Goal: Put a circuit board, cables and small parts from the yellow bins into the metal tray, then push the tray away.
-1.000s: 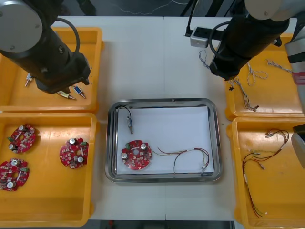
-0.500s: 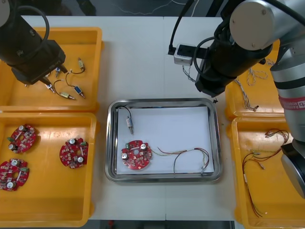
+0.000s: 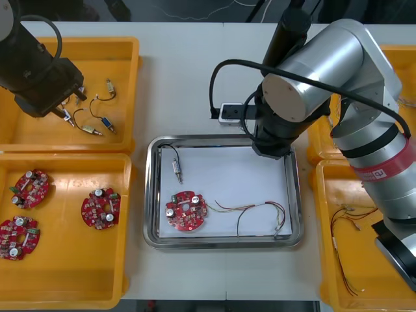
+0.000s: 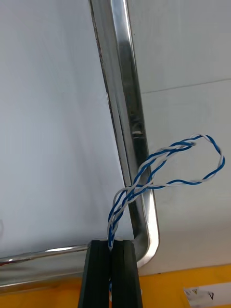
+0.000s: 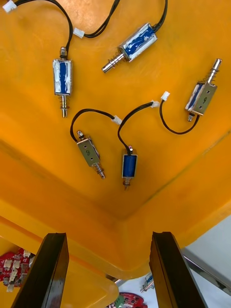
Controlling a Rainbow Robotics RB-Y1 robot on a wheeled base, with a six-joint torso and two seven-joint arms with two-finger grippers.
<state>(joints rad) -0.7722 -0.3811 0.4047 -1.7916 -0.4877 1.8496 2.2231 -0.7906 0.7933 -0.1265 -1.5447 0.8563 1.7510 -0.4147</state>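
Observation:
My right gripper (image 4: 109,243) is shut on a twisted blue and white cable (image 4: 163,168), whose loop hangs over the rim of the metal tray (image 4: 127,120) near one corner. In the front view the right arm (image 3: 305,84) covers the tray's far right corner (image 3: 286,146). On the tray's white inside lie a red circuit board (image 3: 186,210), a small metal part (image 3: 176,168) with a black lead, and a red and yellow cable (image 3: 253,213). My left gripper (image 5: 108,238) stands open above several small metal parts (image 5: 130,163) in the far left yellow bin (image 3: 123,91).
The near left bin (image 3: 65,273) holds three red circuit boards. Red and yellow cables (image 3: 354,221) lie in the near right bin (image 3: 364,273). The right arm hides most of the far right bin (image 3: 318,140). Bare table lies beyond the tray.
The right arm has swung left from the far right bin to the tray's far right corner, carrying the blue and white cable. The left arm has drawn back over the far left bin.

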